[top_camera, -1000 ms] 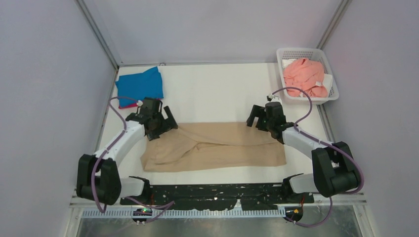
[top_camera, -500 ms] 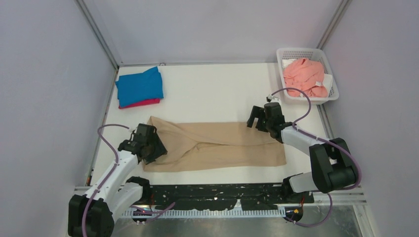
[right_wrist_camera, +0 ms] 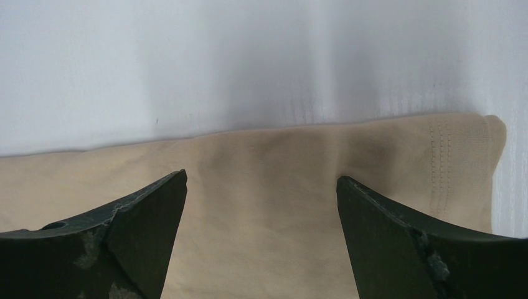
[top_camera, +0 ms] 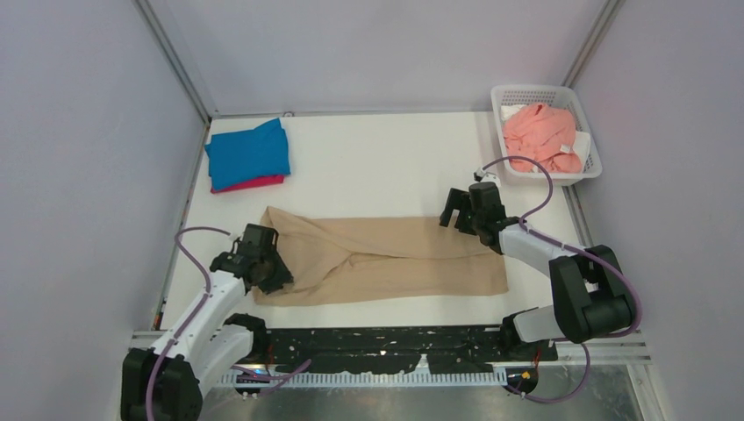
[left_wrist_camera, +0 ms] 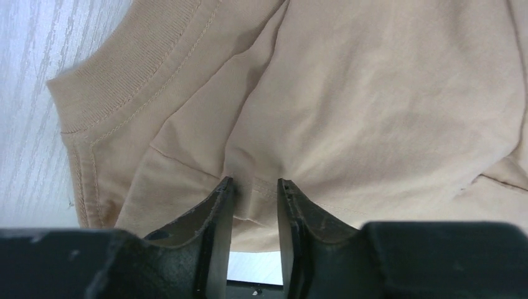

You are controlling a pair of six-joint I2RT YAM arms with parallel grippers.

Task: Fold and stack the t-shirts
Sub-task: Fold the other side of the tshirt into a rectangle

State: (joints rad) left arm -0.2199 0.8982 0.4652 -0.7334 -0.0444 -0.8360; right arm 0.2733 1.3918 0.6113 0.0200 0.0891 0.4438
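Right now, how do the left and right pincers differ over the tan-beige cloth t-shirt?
The left pincer is nearly shut, nipping a ridge of the tan-beige cloth t-shirt near its ribbed collar; the right pincer gapes wide, holding nothing. Left works the shirt's near-left end, right its far-right edge. Both sit low over it.

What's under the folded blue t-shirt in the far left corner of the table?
A strip of magenta-red cloth shows along the near edge of the blue t-shirt, lying under it. The rest of that cloth, and anything else beneath, is covered.
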